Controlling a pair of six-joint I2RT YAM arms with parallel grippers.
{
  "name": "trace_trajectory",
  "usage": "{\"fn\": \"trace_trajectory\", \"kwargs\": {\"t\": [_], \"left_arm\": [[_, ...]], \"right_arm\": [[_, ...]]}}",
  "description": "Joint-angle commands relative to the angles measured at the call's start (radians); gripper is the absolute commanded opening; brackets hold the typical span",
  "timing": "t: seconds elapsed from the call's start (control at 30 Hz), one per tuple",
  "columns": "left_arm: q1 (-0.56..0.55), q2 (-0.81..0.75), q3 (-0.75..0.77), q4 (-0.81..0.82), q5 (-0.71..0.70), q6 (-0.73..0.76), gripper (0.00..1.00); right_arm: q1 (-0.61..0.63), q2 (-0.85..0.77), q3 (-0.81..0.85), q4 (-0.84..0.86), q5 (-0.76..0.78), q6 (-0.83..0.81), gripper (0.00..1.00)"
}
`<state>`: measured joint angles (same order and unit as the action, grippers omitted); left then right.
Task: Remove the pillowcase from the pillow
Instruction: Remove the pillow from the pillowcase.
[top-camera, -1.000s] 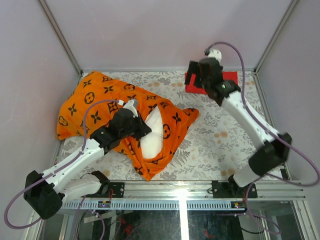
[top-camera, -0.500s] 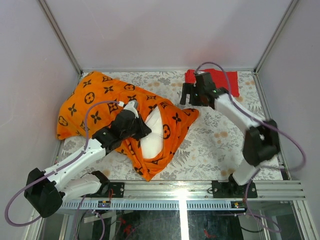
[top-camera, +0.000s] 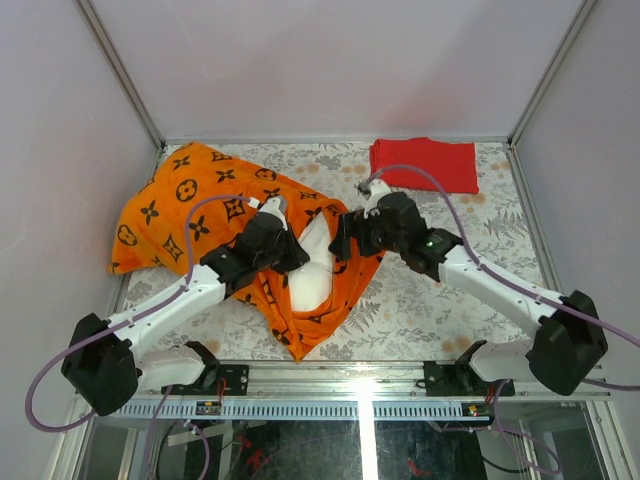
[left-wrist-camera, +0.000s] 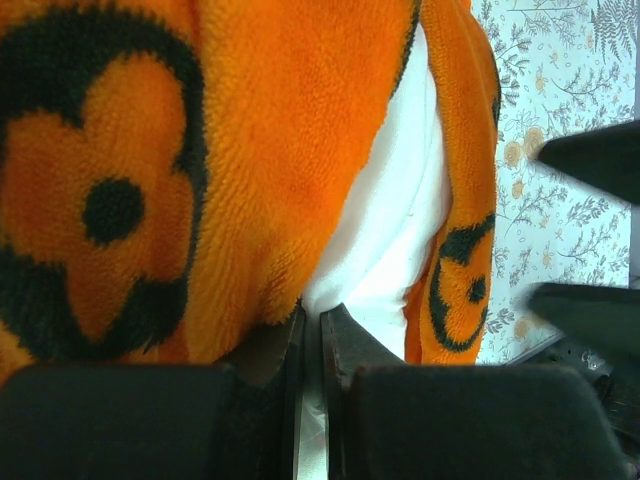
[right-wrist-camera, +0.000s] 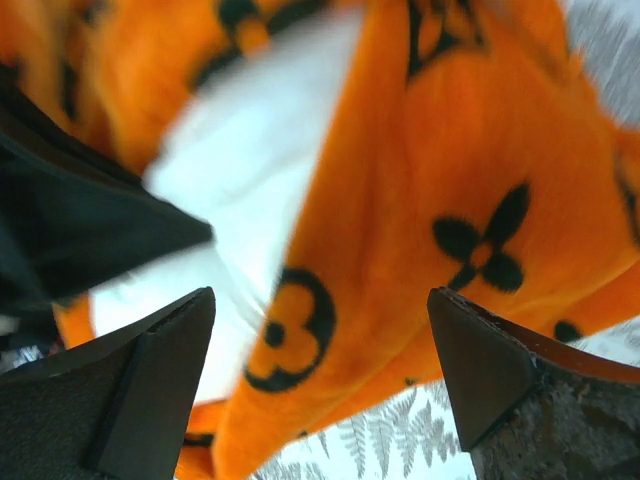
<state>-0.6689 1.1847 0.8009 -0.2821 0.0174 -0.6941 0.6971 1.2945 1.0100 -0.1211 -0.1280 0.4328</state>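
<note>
White pillow (top-camera: 190, 200), left gripper (left-wrist-camera: 310, 325) clamping (right gripper (right-wrist-camera: 320, 300) wide)

floral table (top-camera: 420, 320), pillowcase (top-camera: 190, 195), red cloth (top-camera: 425, 165)

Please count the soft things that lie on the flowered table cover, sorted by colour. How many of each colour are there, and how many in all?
Orange: 1, the pillowcase
White: 1, the pillow
Red: 1, the folded cloth
Total: 3
</note>
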Motion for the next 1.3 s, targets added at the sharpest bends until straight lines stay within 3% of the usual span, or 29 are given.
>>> {"fn": "trace_trajectory", "kwargs": {"t": [0.0, 0.13, 0.27, 0.37, 0.5, 0.57, 1.0, 1.27], "left_arm": [[-0.023, 0.010, -0.035, -0.039, 0.024, 0.001, 0.00], [-0.023, 0.011, -0.029, -0.034, 0.020, -0.012, 0.00], [-0.023, 0.018, -0.007, -0.034, 0.022, -0.002, 0.00], [-0.023, 0.013, 0.009, -0.051, 0.016, 0.013, 0.00], [-0.023, -0.023, 0.021, -0.083, 0.003, 0.027, 0.00], [-0.023, -0.053, 0.023, -0.095, -0.003, 0.031, 0.00], [-0.021, -0.217, 0.037, -0.206, -0.056, 0.046, 0.00], [-0.021, -0.271, 0.050, -0.249, -0.071, 0.058, 0.00]], "right_arm": [[0.022, 0.042, -0.080, 0.068, -0.108, 0.008, 0.93], [0.092, 0.058, -0.126, 0.055, -0.063, -0.040, 0.89], [0.097, 0.017, -0.170, -0.001, 0.060, -0.058, 0.70], [0.089, -0.017, -0.198, -0.053, 0.208, -0.058, 0.44], [0.012, -0.035, -0.236, -0.060, 0.201, -0.010, 0.10], [-0.060, -0.026, -0.256, -0.052, 0.170, 0.026, 0.00], [-0.230, -0.059, -0.341, -0.050, 0.196, 0.180, 0.00], [-0.323, -0.069, -0.391, -0.026, 0.077, 0.235, 0.00]]}}
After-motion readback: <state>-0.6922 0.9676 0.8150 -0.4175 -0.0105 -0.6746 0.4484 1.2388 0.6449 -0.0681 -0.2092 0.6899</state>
